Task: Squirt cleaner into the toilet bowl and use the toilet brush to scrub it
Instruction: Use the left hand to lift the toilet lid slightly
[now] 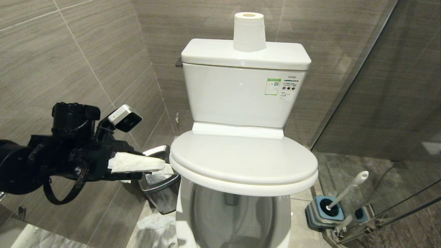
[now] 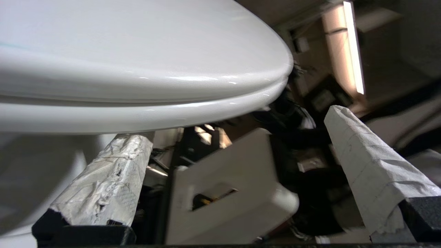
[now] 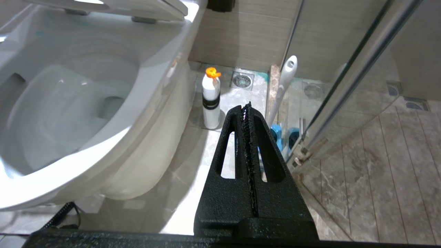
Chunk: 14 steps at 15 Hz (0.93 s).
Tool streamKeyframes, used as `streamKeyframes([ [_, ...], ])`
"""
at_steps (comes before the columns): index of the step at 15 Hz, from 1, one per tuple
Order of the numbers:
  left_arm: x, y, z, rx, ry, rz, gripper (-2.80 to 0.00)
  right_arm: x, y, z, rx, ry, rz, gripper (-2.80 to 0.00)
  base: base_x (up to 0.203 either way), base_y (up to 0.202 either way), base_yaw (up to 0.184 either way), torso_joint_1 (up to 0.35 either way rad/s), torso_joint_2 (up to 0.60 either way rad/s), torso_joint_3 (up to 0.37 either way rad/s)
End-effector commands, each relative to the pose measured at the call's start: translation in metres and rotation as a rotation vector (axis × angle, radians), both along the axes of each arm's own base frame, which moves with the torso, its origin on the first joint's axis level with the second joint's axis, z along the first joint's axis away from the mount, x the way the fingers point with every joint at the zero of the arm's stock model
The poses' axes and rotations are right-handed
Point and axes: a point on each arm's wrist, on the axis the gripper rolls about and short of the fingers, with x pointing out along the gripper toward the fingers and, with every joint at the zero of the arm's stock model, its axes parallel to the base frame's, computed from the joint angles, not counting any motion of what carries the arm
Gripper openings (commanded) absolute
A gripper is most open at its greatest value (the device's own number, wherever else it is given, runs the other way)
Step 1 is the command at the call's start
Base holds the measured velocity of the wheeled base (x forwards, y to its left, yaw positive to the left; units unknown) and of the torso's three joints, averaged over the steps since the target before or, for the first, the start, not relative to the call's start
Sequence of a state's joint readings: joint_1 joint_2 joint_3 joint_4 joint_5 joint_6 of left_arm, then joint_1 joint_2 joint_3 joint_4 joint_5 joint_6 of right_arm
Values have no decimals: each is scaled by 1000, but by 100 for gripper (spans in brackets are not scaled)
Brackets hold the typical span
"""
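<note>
Two grippers noted. Left gripper [image 1: 156, 164], in head view at about 9 o'clock from the toilet bowl [image 1: 237, 220], has its paper-wrapped fingers [image 2: 106, 182] spread wide with nothing held between them. In the left wrist view only the left fingertip sits just below the overhanging edge of the partly raised lid [image 2: 144, 55] and seat; that tip appears to be right at the seat's underside, but contact cannot be confirmed. Right gripper [image 3: 248, 113] is out of head view; in its own wrist view its black fingers are pressed together, empty, hanging above the floor beside the bowl.

Toilet bowl: lid [image 1: 241, 156] and seat are together, tilted partly up off the bowl in head view, long axis running 12 to 6 o'clock, hinge end toward the tank [image 1: 241, 93]. The right wrist view shows the basin from below the seat edge [image 3: 69, 103], with faint blue-green tint on the porcelain near the rim.

Toilet brush [image 1: 348, 189]: at 4 o'clock from the bowl, head seated in its grey-and-blue base [image 1: 324, 212], handle leaning up toward 1 o'clock, rounded tip uppermost.

Clearances: steel waste bin [image 1: 160, 189] stands just beside the bowl at 9 o'clock, directly under the left gripper. White bottle with orange cap [image 3: 211, 100] stands upright on the floor between bowl and brush. Glass partition [image 1: 379, 103] bounds the right side; tiled wall close on the left.
</note>
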<state>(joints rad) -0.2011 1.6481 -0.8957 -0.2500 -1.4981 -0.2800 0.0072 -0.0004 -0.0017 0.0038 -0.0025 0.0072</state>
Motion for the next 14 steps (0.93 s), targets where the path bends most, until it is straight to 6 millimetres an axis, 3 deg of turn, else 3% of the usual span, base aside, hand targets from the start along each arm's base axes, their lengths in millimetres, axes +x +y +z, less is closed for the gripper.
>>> streamKeyframes([
  [1, -7, -9, 7, -12, -15, -52, 0, 0, 0, 0, 0, 1, 0, -280, 0, 0, 0, 0, 0, 0],
  [14, 7, -14, 56, -40, -138, -52, 0, 0, 0, 0, 0, 1, 0, -280, 0, 0, 0, 0, 0, 0],
])
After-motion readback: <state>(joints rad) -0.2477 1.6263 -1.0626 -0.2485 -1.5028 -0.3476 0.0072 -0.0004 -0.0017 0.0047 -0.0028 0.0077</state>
